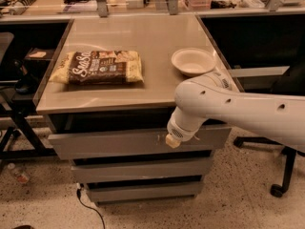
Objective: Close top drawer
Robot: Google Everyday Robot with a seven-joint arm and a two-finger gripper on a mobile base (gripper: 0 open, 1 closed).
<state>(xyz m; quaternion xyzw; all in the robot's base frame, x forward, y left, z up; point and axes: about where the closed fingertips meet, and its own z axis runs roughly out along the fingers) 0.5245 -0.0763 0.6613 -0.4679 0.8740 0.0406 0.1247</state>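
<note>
The top drawer [109, 144] is a wide grey metal drawer just under the tabletop [143, 37]. It stands slightly pulled out, with a dark gap above its front. My white arm reaches in from the right. My gripper [172, 140] is at the arm's end, against the drawer front right of its middle, next to small white scuff marks.
A brown snack bag [97, 67] and a white bowl [193, 61] lie on the tabletop. Two narrower grey drawer fronts [138, 170] sit below the top drawer. An office chair base [276, 190] stands at the right, a cable [90, 206] and a bottle [18, 173] on the floor.
</note>
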